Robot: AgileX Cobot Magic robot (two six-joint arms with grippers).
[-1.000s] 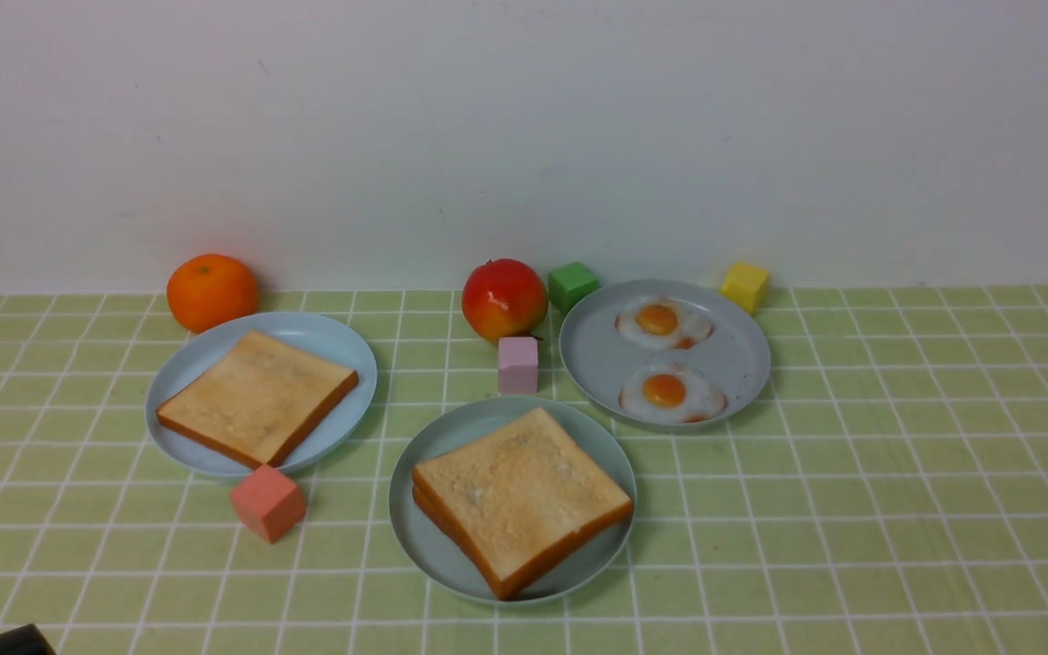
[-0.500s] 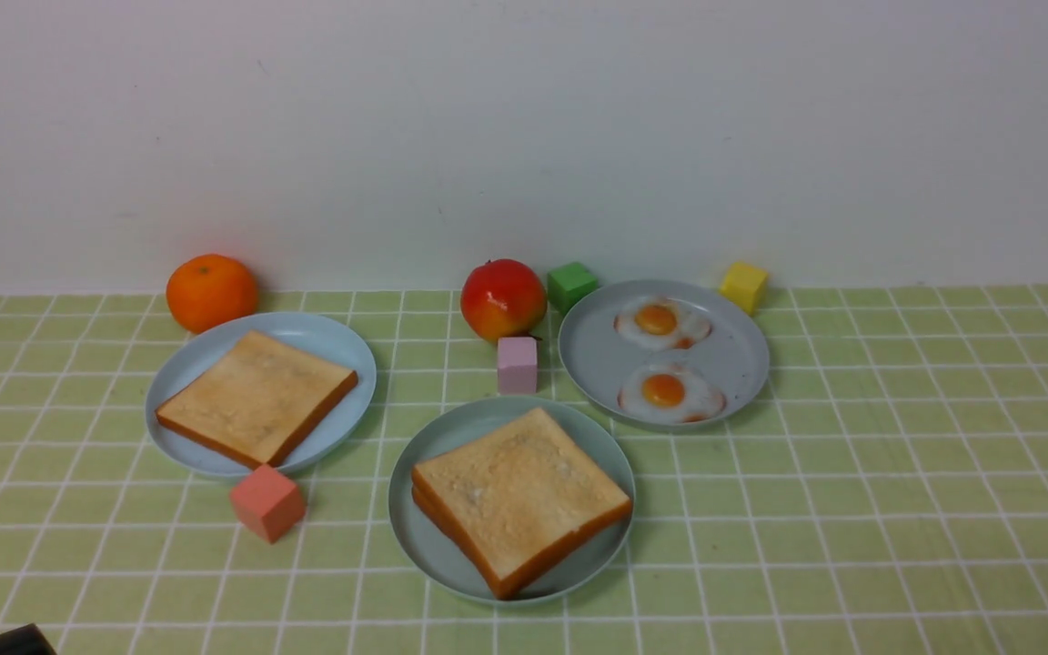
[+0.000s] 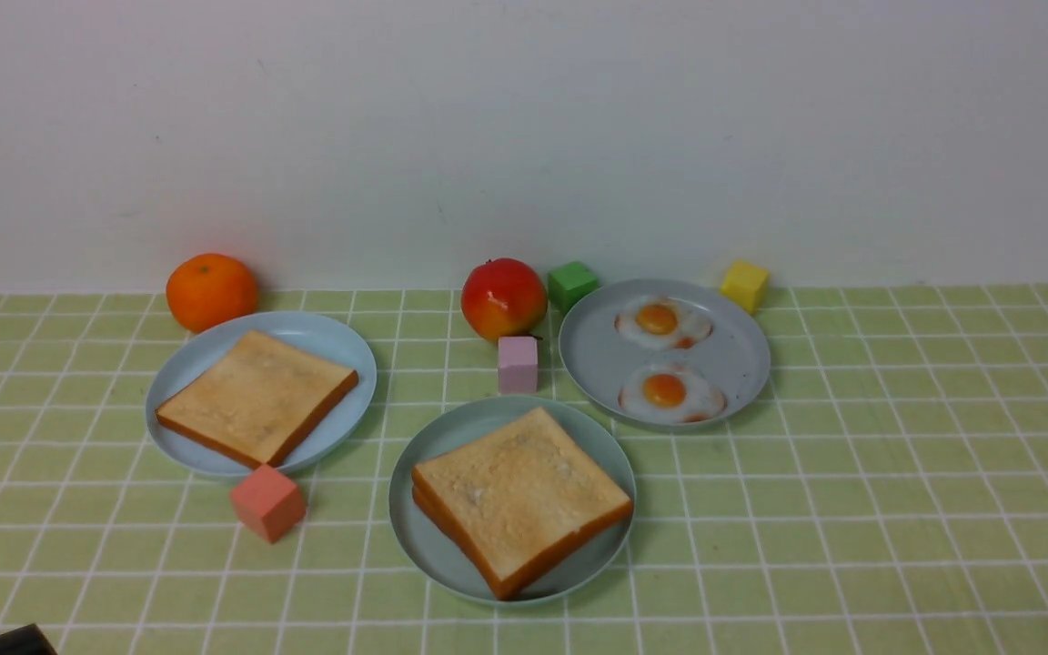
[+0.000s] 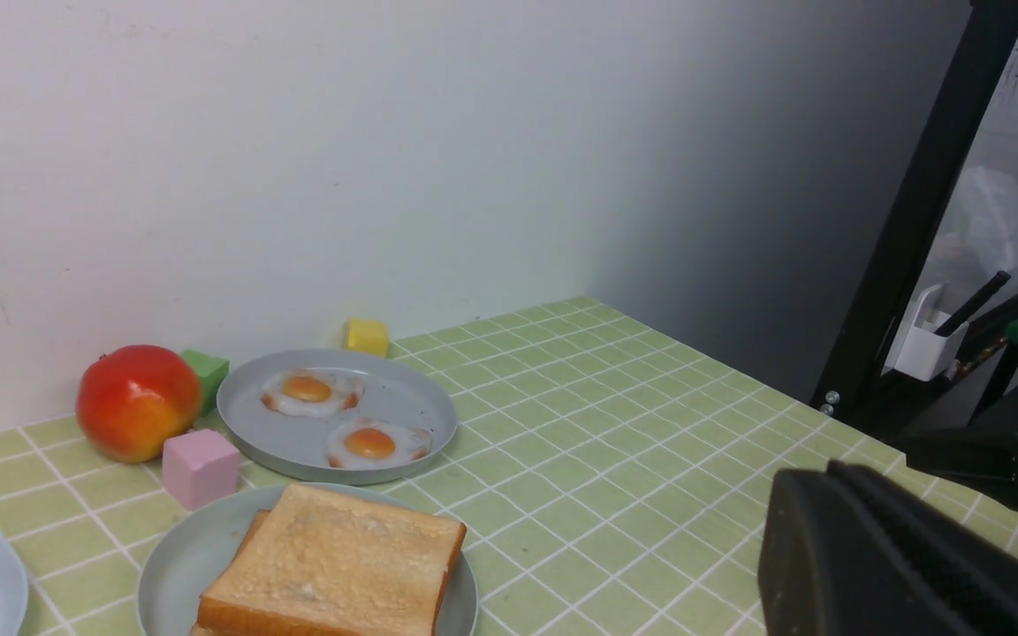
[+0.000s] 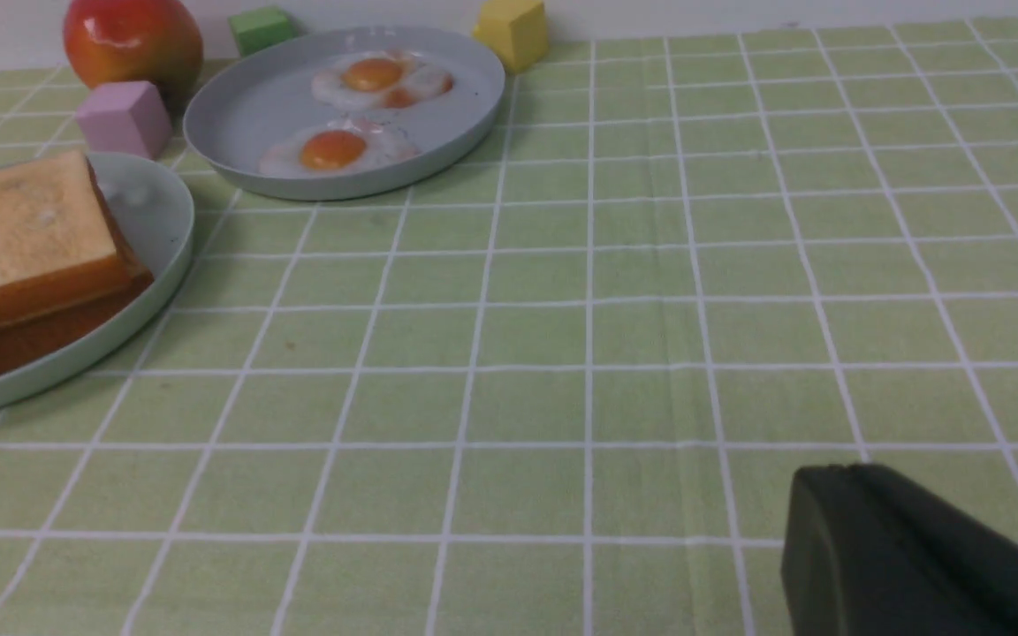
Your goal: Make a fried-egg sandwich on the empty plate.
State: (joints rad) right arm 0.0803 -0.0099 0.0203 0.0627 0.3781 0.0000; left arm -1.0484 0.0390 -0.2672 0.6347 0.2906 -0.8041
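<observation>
the worktop (image 3: 897,473), under a green checked cloth, runs off the near edge of the front view. on it, nearest the robot, the mint-green plate (image 3: 419,537) carries two stacked toast slices (image 3: 519,496); whether an egg lies between them cannot be told, since only the crust edges show. the left wrist view cuts off the stack's near edge, and the right wrist view shows only one end of it. to the left, the light blue plate (image 3: 342,341) holds one toast slice (image 3: 256,398), which covers much of that plate. behind and right, the grey-blue plate (image 3: 597,355) holds two fried eggs, the far egg (image 3: 662,323) and the near egg (image 3: 670,393). an apple (image 3: 504,298) hides part of a green cube (image 3: 572,285); an orange (image 3: 211,291) sits behind the light blue plate. a coral cube (image 3: 267,502), a pink cube (image 3: 518,364) and a yellow cube (image 3: 744,286) lie about. the left claw (image 4: 880,565) shows only as a dark blurred mass at the frame edge, closed and holding nothing. the right claw (image 5: 898,565) looks the same, closed and empty above bare cloth. neither claw appears in the front view, apart from a dark corner at bottom left that cannot be identified.
</observation>
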